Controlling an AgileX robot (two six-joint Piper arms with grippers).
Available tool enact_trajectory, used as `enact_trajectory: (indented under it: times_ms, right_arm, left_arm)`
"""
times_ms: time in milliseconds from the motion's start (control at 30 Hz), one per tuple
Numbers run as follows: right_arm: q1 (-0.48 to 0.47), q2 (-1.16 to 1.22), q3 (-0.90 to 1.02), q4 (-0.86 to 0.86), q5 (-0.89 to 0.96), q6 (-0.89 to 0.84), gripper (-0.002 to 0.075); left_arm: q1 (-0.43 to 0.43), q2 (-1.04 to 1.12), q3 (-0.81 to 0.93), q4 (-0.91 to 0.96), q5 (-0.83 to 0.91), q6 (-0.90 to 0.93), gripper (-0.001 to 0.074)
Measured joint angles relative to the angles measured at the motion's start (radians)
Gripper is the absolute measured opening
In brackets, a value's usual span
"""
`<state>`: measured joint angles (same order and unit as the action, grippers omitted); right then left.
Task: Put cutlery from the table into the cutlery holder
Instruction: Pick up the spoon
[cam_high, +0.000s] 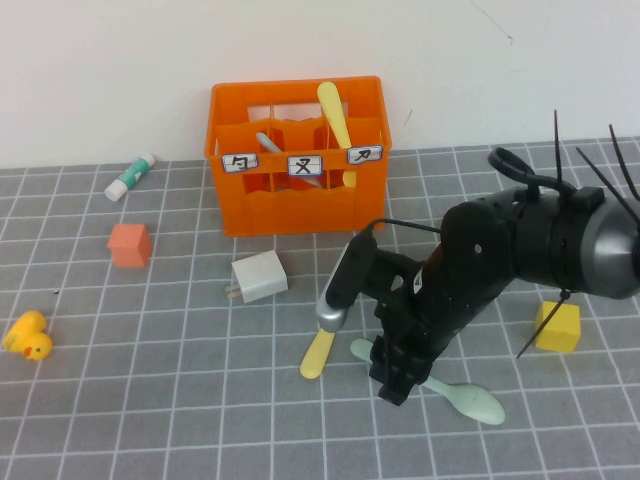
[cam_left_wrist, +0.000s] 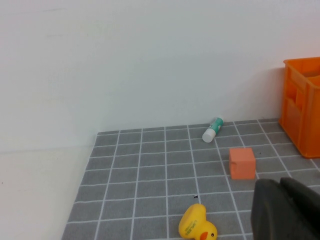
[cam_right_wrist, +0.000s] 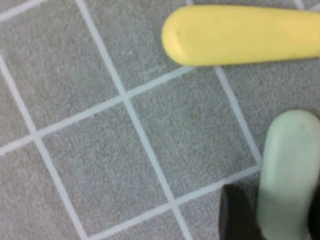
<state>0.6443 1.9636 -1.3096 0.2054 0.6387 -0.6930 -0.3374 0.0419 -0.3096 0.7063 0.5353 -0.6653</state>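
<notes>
The mint-green spoon (cam_high: 468, 397) lies on the counter (cam_high: 150, 420) well in front of the orange cutlery holder (cam_high: 298, 160), its handle between the right tool's (cam_high: 392, 375) spread fingers, not yet clenched. A yellow utensil (cam_high: 318, 354) lies just beside it. Another yellow utensil (cam_high: 336, 118) and a grey one (cam_high: 267, 142) stand in the holder. The left tool (cam_left_wrist: 287, 212) hovers far left of the holder; its grip cannot be told.

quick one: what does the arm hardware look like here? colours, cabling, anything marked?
Right arm: glossy black housings, one silver-grey cylindrical section near its base, thin black cable looped above, black zip-tie tails sticking out. A rounded black module with a silver end sits beside the wrist. Right gripper, low over the mat: black, blocky. Left gripper, seen only in its wrist view: dark matte grey, rounded. No markings visible.
</notes>
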Motion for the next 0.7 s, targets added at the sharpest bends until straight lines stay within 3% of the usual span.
enact_trajectory:
  times_ms: [200,367,700]
  right_arm:
    - [0.0,0.013,-0.01,0.0,0.02,-0.044,0.0305]
    - [0.0,0.014,-0.017,0.002,0.044,-0.073,0.0177]
    - [-0.001,0.026,-0.091,0.002,0.156,-0.074,0.0179]
  left_arm:
    - [0.0,0.0,0.0,0.0,0.0,0.0,-0.0001]
    - [0.0,0.0,0.0,0.0,0.0,0.0,-0.0001]
    - [0.0,0.0,0.0,0.002,0.0,0.0,-0.0001]
